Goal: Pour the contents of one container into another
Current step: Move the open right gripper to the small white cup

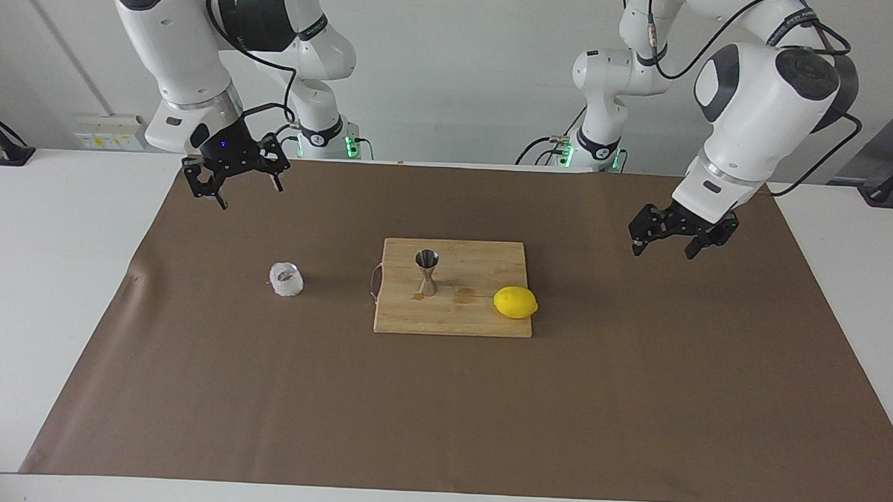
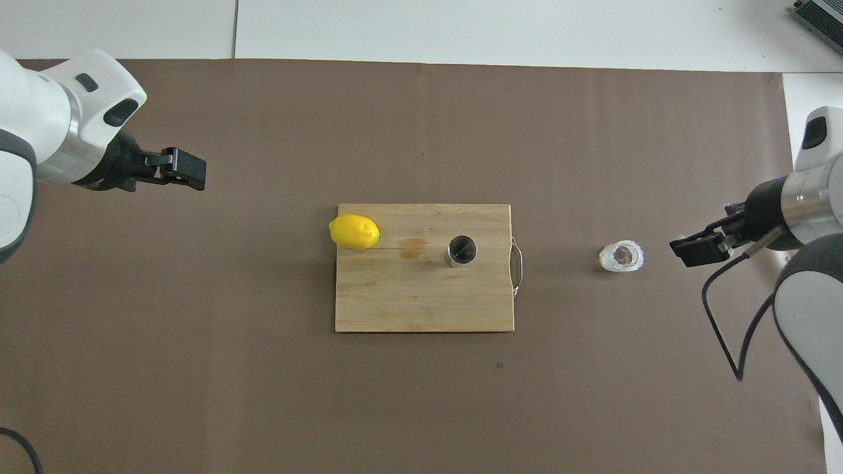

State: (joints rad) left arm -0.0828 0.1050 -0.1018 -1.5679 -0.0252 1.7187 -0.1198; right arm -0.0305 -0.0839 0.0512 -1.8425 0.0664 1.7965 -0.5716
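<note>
The squat, bumpy whitish glass cup (image 1: 286, 279) (image 2: 621, 257) stands on the brown mat, between the wooden board and the right arm's end of the table. A steel hourglass jigger (image 1: 426, 272) (image 2: 462, 251) stands upright on the board (image 1: 481, 323) (image 2: 408, 303). My right gripper (image 1: 249, 192) (image 2: 698, 250) hangs open and empty above the mat, off to the side of the cup toward the right arm's end and not touching it. My left gripper (image 1: 663, 251) (image 2: 184, 174) is raised over the mat at the left arm's end, open and empty.
A yellow lemon (image 1: 515, 302) (image 2: 354, 232) lies on the board's corner toward the left arm's end. The board has a metal handle (image 1: 373, 281) (image 2: 517, 266) on the side facing the cup. The brown mat (image 1: 441, 414) (image 2: 421, 408) covers most of the white table.
</note>
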